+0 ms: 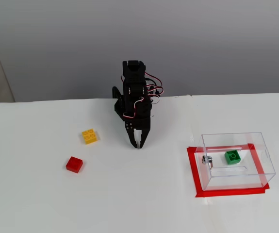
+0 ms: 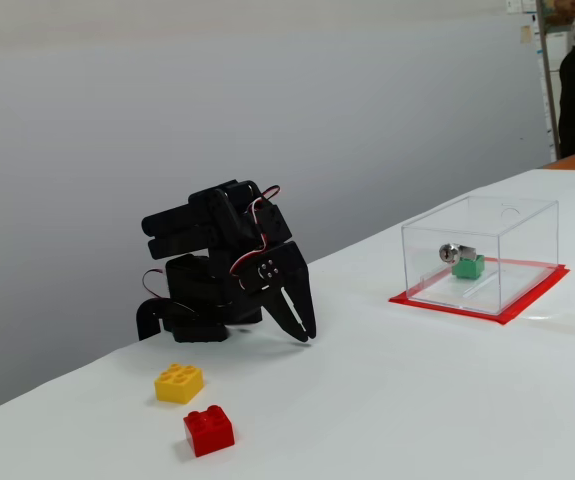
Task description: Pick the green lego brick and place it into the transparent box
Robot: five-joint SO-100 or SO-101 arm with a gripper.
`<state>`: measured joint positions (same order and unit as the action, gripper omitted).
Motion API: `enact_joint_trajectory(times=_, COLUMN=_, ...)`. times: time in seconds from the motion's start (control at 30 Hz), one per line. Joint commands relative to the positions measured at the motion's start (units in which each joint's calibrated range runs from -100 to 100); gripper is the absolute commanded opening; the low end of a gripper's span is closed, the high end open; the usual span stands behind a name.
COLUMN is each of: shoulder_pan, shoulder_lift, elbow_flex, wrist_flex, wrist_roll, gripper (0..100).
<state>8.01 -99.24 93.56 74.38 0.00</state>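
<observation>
We found the green lego brick [image 1: 233, 157] already lying on the floor of the transparent box [image 1: 263, 150], hollow underside up, just beside the small metal knob [image 1: 206, 159] on the box's left wall in the high fixed view. The side fixed view agreed: brick [image 2: 469, 266] inside the box [image 2: 527, 215], low, behind the knob [image 2: 451, 251]. The box sat on a red tape frame [image 1: 193, 170].

The gripper [image 1: 137, 144] was well apart from the box, approx. mid-table, folded low in front of the arm's base, tips pointing down twd the table. Its fingers looked nearly pressed together w/ only a thin slit of white showing between them in the high view, and nothing was pinched. In the side view the gripper [image 2: 302, 332] hung just above or at the tabletop; we couldn't tell whether it touched.

The yellow brick [image 1: 90, 136] and red brick [image 1: 74, 164] lay on the open table left of the arm, untouched, apart from each other.

Our judgement: the placing step was done, so the task looked complete, and the arm was at or near its rest pose. The next move, if any, called for nothing more than settling the arm into rest w/o sweeping twd the yellow brick, which lay nearest.
</observation>
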Motion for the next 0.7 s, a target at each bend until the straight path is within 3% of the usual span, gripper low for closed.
enact_joint_trajectory(times=0.0, shoulder_pan=0.4, shoulder_lift=-0.5, elbow_flex=-1.4, wrist_flex=0.4, wrist_roll=-0.2, gripper=3)
enact_joint_trajectory(times=0.67, shoulder_pan=0.2, shoulder_lift=-0.5, elbow_flex=-1.4, wrist_flex=0.4, wrist_roll=-0.1, gripper=4)
